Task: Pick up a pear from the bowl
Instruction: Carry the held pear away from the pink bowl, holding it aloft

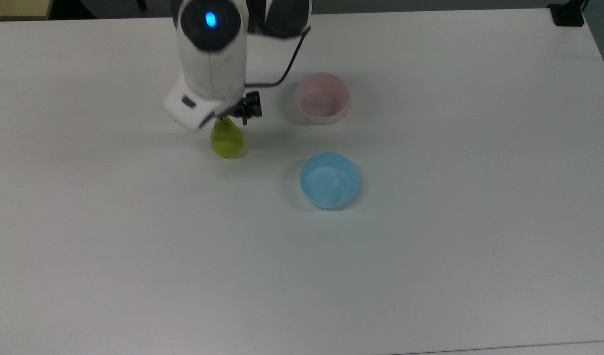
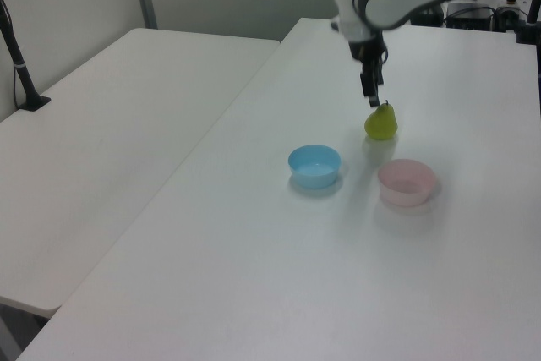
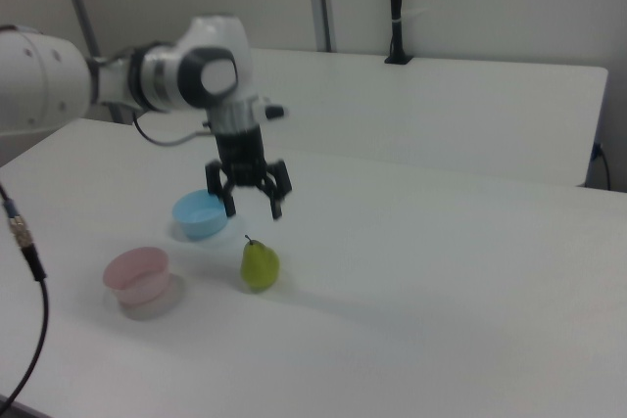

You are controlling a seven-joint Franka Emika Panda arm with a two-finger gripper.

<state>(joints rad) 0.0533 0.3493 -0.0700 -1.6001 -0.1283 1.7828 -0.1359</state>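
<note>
The gripper [image 3: 253, 209] hangs just above the pear [image 3: 260, 265] with its jaws spread wide, holding nothing and touching nothing. In the right view the two black fingers [image 3: 277, 205] splay out to either side, and a clear gap shows between their tips and the pear's stem. In the left view the gripper [image 2: 369, 97] sits up and a little to the left of the stem, close but apart.

The pear [image 1: 227, 140] stands upright on the white table [image 1: 430, 256], wide end down, narrow end and dark stem up. It is outside both bowls. In the top view it lies to the left of the pink bowl [image 1: 321, 98] and up and to the left of the blue bowl [image 1: 329, 180], near each but touching neither. In the left view the pear [image 2: 380, 122] is behind the pink bowl [image 2: 407, 183], with the blue bowl [image 2: 314, 166] off to the left view's left.

Both bowls sit upright on the table and both are empty. In the right view the pink bowl [image 3: 138, 278] is on the right view's left of the pear, and the blue bowl [image 3: 201, 214] stands farther back, partly behind the gripper.

There is one pear, one pink bowl, one blue bowl and one gripper.
</note>
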